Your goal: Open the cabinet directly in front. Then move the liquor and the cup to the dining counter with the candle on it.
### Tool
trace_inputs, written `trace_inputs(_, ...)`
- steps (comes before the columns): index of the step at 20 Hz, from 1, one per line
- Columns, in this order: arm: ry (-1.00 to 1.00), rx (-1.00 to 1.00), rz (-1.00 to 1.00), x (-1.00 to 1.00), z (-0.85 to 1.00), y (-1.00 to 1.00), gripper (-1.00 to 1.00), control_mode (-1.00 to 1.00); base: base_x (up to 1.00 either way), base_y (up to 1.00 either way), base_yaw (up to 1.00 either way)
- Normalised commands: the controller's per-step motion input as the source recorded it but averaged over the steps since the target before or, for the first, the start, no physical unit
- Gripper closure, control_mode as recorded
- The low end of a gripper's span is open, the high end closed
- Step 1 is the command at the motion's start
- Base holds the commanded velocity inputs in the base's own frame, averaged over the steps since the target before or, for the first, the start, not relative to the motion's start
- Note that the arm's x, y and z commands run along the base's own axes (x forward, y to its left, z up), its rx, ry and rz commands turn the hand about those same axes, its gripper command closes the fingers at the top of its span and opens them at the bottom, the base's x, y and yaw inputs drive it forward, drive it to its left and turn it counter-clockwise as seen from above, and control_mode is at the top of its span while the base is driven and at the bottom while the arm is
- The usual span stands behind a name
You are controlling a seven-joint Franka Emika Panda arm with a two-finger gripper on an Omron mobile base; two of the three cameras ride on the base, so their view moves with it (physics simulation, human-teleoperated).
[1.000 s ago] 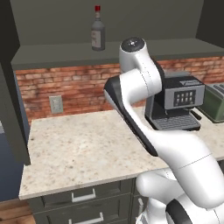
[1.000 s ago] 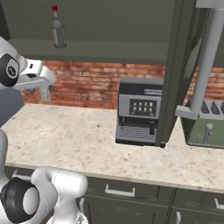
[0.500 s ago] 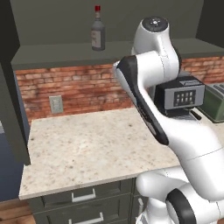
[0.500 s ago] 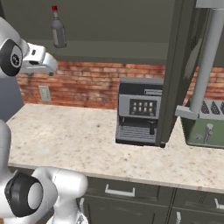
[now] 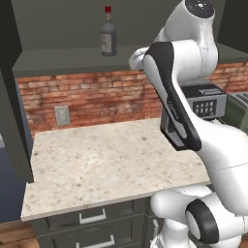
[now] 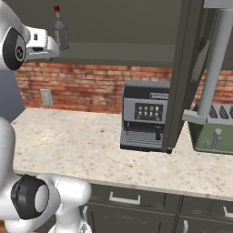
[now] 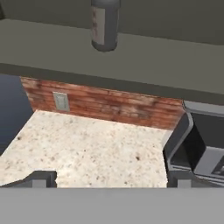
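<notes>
The cabinet (image 5: 63,60) stands open, with its left door (image 5: 10,97) swung out in the left base view and its right door (image 6: 182,77) swung out in the right base view. The liquor (image 5: 108,32) stands upright on the cabinet shelf (image 7: 144,61), a red-capped bottle (image 6: 60,30) whose lower body (image 7: 105,24) shows in the hand view. My gripper (image 7: 111,180) is open and empty, just above shelf level and short of the bottle, its hand (image 6: 43,43) raised beside it. The cup and the dining counter are out of view.
A beige worktop (image 5: 106,164) lies below, backed by a red brick wall (image 5: 97,97) with a wall socket (image 5: 61,115). A coffee machine (image 6: 145,116) stands under the right door and a green toaster (image 6: 214,134) further right. Dark drawers (image 6: 136,205) run beneath.
The arm has swung upward, lifting the hand from mid-wall height to just above the cabinet shelf's level near the bottle. The bottle and doors have not moved.
</notes>
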Motion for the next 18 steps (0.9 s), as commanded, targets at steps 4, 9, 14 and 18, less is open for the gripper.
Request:
trace_inputs(4,-0.48,0.07,0.21,-0.01,0.10,-0.11,-1.00,-1.00,0.00,0.00,0.00)
trace_inputs(9,-0.24,0.00,0.04,0.10,0.24,0.13,-1.00,-1.00,0.00,0.00,0.00)
trace_inputs(14,-0.01,0.00,0.00,0.37,0.22,0.25,-1.00,-1.00,0.00,0.00,0.00)
trace_inputs(18,0.00,0.00,0.00,0.31,0.36,0.18,-1.00,-1.00,0.00,0.00,0.00)
